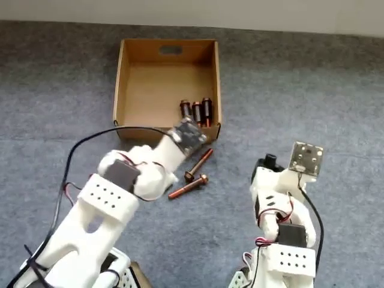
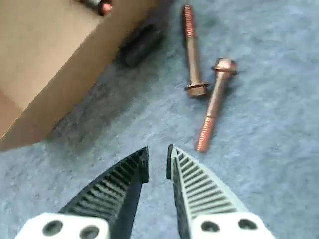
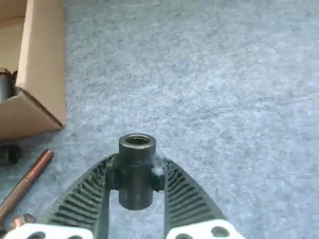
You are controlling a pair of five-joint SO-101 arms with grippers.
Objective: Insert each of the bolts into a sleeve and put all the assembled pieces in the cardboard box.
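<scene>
Landmark is the cardboard box (image 1: 120, 84), sitting on the grey-carpeted bench (image 1: 312, 90).

- Inside the box: three assembled pieces (image 1: 196, 111) stand side by side against the front wall, at the corner nearest the arms.
- Outside the box, just off that same corner: two copper-coloured bolts lie flat on the bench.
  - The near bolt (image 1: 199, 164) has its threaded end toward the box wall and its head away from it.
  - The far bolt (image 1: 187, 188) lies one step further out, with its head just beside the near bolt's head. In the left wrist view there's a small gap between them.
- The loose sleeve (image 2: 139, 44) is dark and blurred. It lies on the bench right against the box's outer wall, beside the near bolt's threaded end (image 2: 188, 20).
- The left gripper (image 2: 159, 162) hovers over the bench in front of the box's front wall, short of both bolts. Its fingers (image 2: 119, 186) are a narrow slit apart with nothing between them. The far bolt's threaded tip (image 2: 202, 144) is just ahead of the fingertips.
- The right gripper (image 3: 135, 165) is well apart from the box, out past the corner on the bolt side. Its fingers (image 3: 187, 199) are clamped on the held sleeve (image 3: 136, 149), which is dark, stands upright in the grasp and has its bore opening toward the wrist camera.
- The held sleeve's bore looks open, with no bolt in it.
</scene>
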